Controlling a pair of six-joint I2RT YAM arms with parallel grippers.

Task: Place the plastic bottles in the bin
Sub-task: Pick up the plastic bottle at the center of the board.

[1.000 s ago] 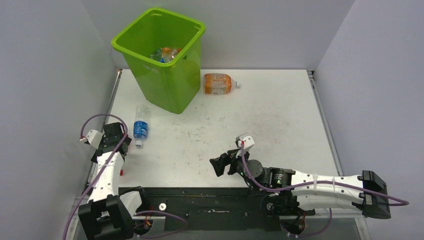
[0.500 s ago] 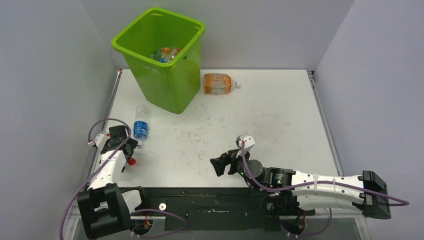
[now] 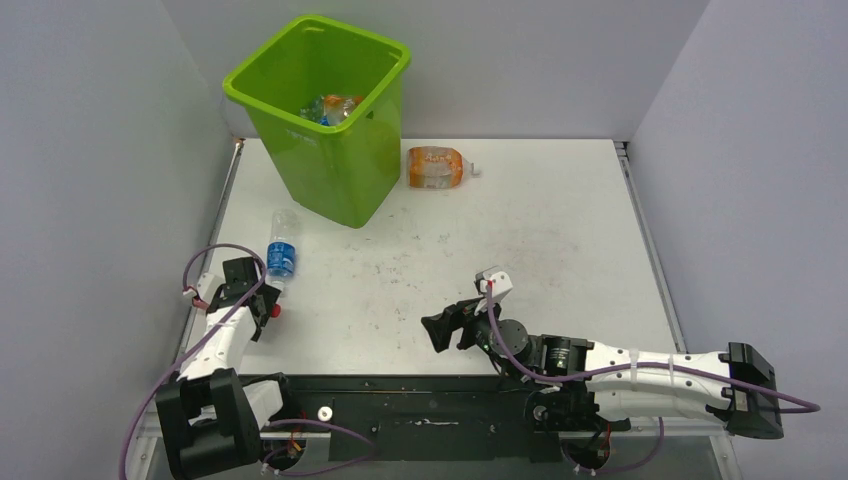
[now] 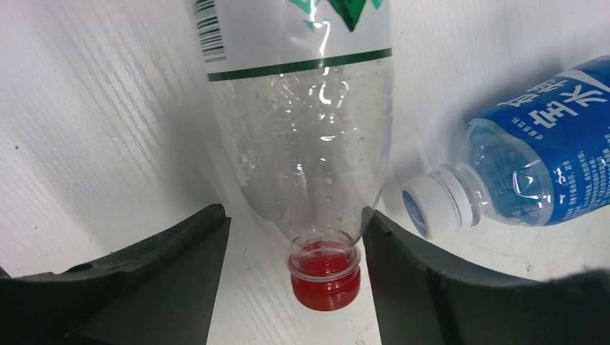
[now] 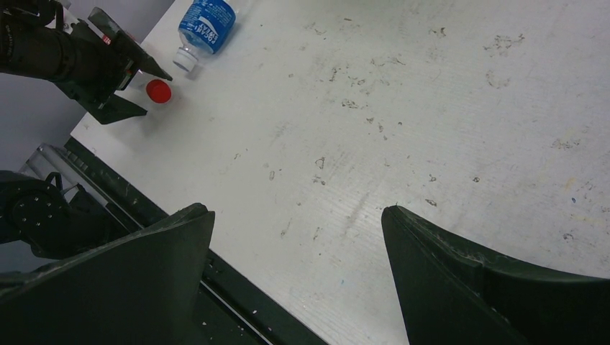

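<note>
A clear bottle (image 4: 316, 144) with a white and green label and a red cap (image 4: 325, 284) lies on the table between the jaws of my left gripper (image 4: 295, 215). The jaws are open; the right one touches the bottle's shoulder and the left one stands apart. In the top view only its red cap (image 3: 274, 311) shows beside the left gripper (image 3: 255, 295). A blue-labelled bottle (image 3: 281, 255) lies just beyond, its white cap close by. An orange bottle (image 3: 437, 166) lies right of the lime-green bin (image 3: 330, 160), which holds bottles (image 3: 330, 108). My right gripper (image 3: 445, 328) is open and empty.
The left wall runs close beside the left arm. The table's near edge and a black rail (image 5: 237, 287) lie under the right gripper (image 5: 298, 215). The right wrist view also shows the left gripper (image 5: 108, 65) and the blue-labelled bottle (image 5: 205, 21).
My left gripper has moved down and slightly right, towards the blue-labelled bottle. The red-capped bottle has moved with it. The right arm has barely moved.
</note>
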